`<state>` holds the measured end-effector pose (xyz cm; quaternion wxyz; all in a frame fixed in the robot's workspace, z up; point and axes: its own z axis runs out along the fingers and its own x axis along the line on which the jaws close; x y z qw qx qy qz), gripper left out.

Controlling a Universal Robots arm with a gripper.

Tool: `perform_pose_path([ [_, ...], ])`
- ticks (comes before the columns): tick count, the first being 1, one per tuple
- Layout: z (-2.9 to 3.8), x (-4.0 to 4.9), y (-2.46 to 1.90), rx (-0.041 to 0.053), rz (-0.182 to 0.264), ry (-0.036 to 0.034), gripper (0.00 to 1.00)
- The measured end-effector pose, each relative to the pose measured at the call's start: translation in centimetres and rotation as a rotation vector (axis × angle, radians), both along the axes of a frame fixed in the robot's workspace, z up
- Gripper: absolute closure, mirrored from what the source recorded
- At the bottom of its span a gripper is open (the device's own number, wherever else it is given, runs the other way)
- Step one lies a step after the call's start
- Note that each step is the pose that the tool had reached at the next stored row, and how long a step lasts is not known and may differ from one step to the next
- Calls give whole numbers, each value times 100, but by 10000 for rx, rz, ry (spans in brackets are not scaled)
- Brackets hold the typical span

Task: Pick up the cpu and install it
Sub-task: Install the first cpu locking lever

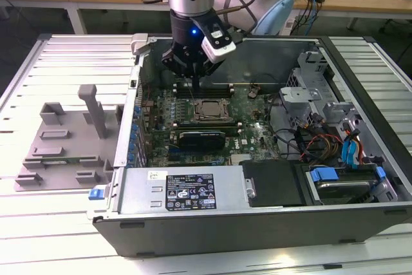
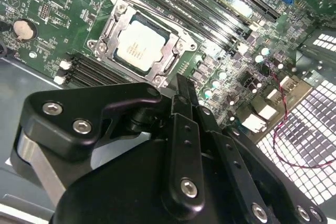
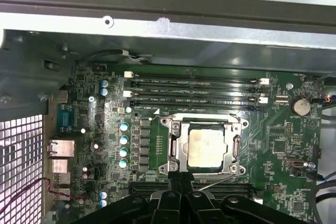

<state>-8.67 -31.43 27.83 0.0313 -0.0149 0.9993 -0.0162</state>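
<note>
Cpu (image 3: pixel 206 148), a small flat square chip with a silvery-white metal top, lies level and face up inside the silvery rectangular metal socket frame (image 3: pixel 176 145) on the green motherboard (image 3: pixel 283 140). Being square, it has no clear long axis; its edges run parallel to the frame and to the long black memory slots (image 3: pixel 194 90) beside it. The black gripper (image 3: pixel 181 179) hangs just above the frame's edge with its slim fingers pressed together and nothing between them. In the exterior view it sits at about 11 o'clock from the chip. The grey plastic tray (image 1: pixel 61 146) lies at 9 o'clock from the dark open computer case (image 1: pixel 193 223).
</note>
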Motion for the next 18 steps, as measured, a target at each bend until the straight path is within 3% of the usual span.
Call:
perform_pose_path([
  [3, -1, -75, 0, 0, 0, -1, 89],
  [5, -2, -183, 0, 28, -1, 0, 89],
  [7, -2, -211, 0, 108, -1, -1, 89],
  [9, -2, -264, 0, 317, -1, -1, 89],
  [14, -1, -275, 0, 357, -1, 0, 89],
  [15, -2, -282, 0, 511, -1, 0, 89],
  [17, -3, -295, 0, 679, -1, -1, 89],
  [18, -3, -305, 0, 835, 1, 0, 89],
])
